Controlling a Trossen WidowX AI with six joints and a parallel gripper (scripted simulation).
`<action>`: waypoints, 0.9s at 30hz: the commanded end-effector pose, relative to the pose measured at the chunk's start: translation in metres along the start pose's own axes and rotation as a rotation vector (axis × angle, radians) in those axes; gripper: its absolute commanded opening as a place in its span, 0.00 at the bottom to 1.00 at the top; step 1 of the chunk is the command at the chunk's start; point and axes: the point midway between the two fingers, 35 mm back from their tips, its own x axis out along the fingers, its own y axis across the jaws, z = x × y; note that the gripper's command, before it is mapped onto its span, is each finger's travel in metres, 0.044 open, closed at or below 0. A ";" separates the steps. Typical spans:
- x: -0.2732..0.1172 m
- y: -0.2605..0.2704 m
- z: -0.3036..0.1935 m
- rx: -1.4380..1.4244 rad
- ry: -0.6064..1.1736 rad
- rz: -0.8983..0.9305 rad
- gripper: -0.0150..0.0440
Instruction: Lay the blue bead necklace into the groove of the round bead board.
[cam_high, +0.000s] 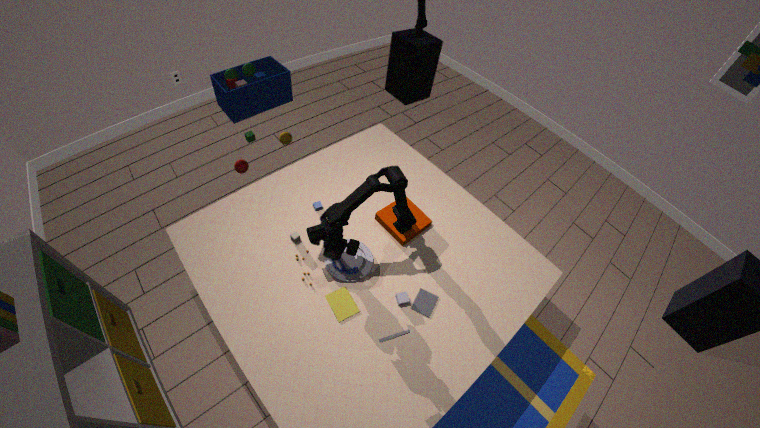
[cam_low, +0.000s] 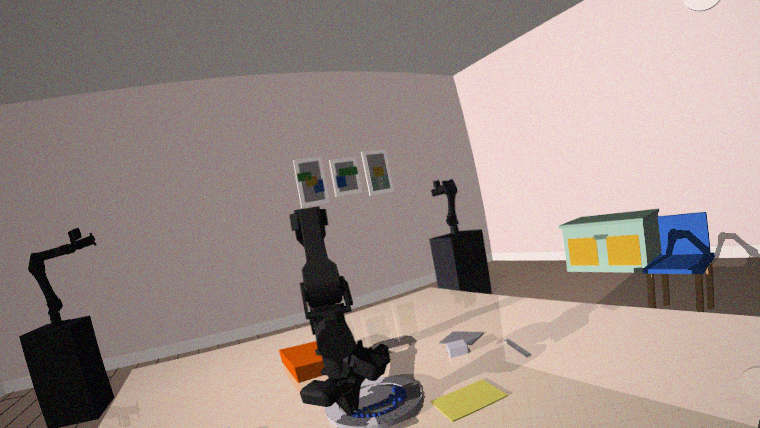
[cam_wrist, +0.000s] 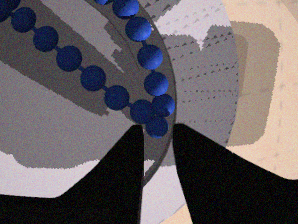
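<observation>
The blue bead necklace (cam_low: 396, 392) (cam_wrist: 150, 57) lies on the round grey-white board (cam_low: 413, 402) (cam_wrist: 210, 90) (cam_high: 366, 259). In the wrist view one strand follows the inner side of the dark curved edge. The other runs diagonally across the inner part, and both meet in a small cluster at my fingertips. My gripper (cam_wrist: 157, 133) (cam_low: 352, 412) is low over the board, its fingers narrowly apart around the cluster's end bead. A thin gap shows beside that bead, so I see no firm hold. The arm hides part of the board and necklace in the exterior view.
An orange block (cam_high: 387, 217) (cam_low: 298, 364) stands behind the board, partly covered by the arm. A yellow sheet (cam_high: 343, 304) (cam_low: 470, 399) lies beside the board. A small white block (cam_high: 402, 298), a grey plate (cam_high: 425, 302) and a grey bar (cam_high: 394, 335) lie farther off. Several tiny beads lie near the round board.
</observation>
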 end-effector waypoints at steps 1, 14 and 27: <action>0.000 0.000 0.000 0.000 0.000 0.000 0.25; 0.000 0.000 0.000 0.000 0.000 0.000 0.25; -0.008 0.000 -0.001 -0.004 0.003 0.006 0.25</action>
